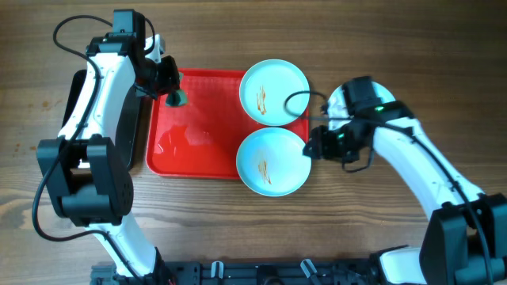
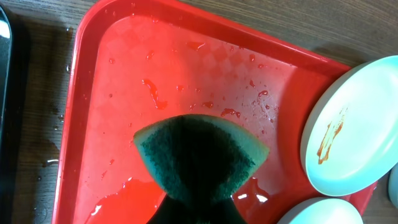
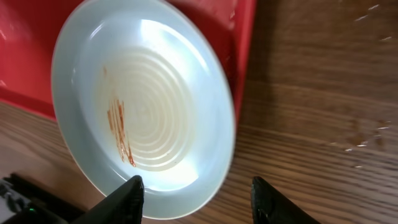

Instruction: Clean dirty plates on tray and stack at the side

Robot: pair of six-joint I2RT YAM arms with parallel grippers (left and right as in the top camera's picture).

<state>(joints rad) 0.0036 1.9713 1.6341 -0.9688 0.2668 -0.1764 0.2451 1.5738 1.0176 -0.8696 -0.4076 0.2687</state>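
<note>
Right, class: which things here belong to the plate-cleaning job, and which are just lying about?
Part of the job:
- red tray
- far plate and near plate, both smeared brown
- green sponge, held over the tray

Just lying about:
- black tray beside the red one
- wooden table

I have the tray [image 1: 194, 134] on the table [image 1: 238, 229], about midway across and nearer the far edge than the near one. Two plates sit along the tray's right rim, just beside each other. The far plate [image 1: 274, 93] overhangs the far right corner and the near plate [image 1: 273, 161] overhangs the near right corner. The sponge [image 1: 177, 97] hangs over the tray's far left corner, clamped in my left gripper [image 1: 173, 89]. My right gripper [image 1: 311, 146] is just right of the near plate. A smaller tray [image 1: 143, 134] lies beside the tray's left rim.
</note>
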